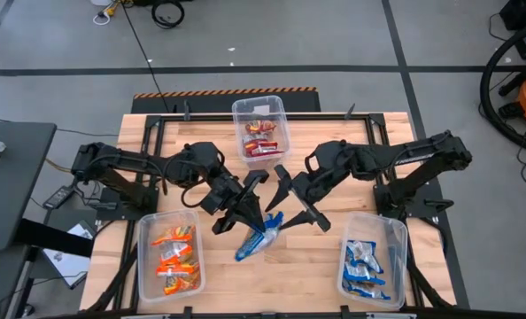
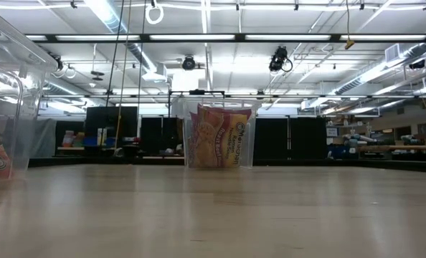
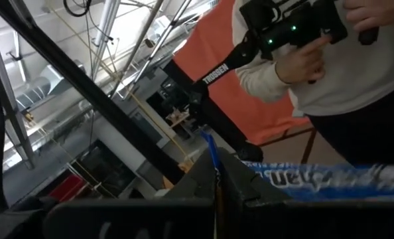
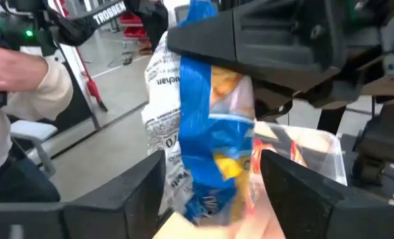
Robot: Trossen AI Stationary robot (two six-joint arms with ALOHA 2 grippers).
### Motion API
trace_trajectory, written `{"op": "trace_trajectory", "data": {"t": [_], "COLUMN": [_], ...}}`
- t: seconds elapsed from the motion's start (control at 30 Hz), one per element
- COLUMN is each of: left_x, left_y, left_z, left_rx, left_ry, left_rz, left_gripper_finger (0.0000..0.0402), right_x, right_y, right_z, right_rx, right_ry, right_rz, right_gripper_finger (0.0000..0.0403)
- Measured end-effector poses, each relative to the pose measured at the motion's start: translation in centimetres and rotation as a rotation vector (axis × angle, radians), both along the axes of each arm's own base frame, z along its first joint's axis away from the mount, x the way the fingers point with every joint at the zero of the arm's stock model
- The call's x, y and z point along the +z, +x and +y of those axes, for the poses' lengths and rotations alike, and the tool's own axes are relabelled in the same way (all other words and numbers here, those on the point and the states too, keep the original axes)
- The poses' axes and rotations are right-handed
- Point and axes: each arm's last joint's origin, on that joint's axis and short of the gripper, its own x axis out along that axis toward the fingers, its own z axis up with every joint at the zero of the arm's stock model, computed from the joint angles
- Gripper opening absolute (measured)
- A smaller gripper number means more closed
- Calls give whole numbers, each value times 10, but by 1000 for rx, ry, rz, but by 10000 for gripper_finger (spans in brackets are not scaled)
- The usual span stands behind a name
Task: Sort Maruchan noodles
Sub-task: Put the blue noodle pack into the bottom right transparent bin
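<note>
At table centre, a blue noodle packet (image 1: 261, 237) is pinched by the left gripper (image 1: 245, 213); at three o'clock, right gripper (image 1: 291, 202) fingers are spread.

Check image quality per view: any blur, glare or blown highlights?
High view: sharp, evenly lit. Low view: ceiling lights blown out, near bin soft. Left wrist view: bright backlight, blue packet blurred. Right wrist view: same packet smeared, very close.

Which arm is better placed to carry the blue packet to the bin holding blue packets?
The right. Its open claw is beside the blue plastic noodle packet and nearer the clear bin of blue packets; the left claw, shut, holds the packet.
</note>
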Motion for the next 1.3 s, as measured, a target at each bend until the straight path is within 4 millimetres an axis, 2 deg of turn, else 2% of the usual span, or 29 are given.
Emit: {"op": "trace_trajectory", "data": {"t": [0.17, 0.4, 0.57, 0.67, 0.8, 1.0, 1.13, 1.3], "left_x": [2, 1, 1, 5, 16, 11, 17, 19], "left_y": [-2, -1, -1, -1, -9, -13, -19, -33], "left_z": [0, -2, -4, -3, -1, -7, -9, -7], "left_rx": [-7, 9, 9, 49, 96, 85, 59, 152], "left_ry": [-11, 12, -4, -103, -338, -488, -567, -677], "left_rz": [3, -23, -10, 53, 218, 450, 514, 668], "left_gripper_finger": [3, 3, 4, 7, 31, 110, 166, 200], "right_x": [0, -13, -9, -1, 15, 33, 39, 41], "right_y": [3, 8, 7, 0, -20, -50, -72, -105], "right_z": [0, 1, 0, -3, -8, -15, -20, -22], "right_rx": [-5, -38, -64, -115, -171, -222, -250, -271], "right_ry": [14, 9, -4, 5, 5, -2, -6, 28], "right_rz": [-6, 87, 55, 33, -1, -14, 17, 143], "right_gripper_finger": [205, 88, 14, 10, 6, 4, 3, 2]}}
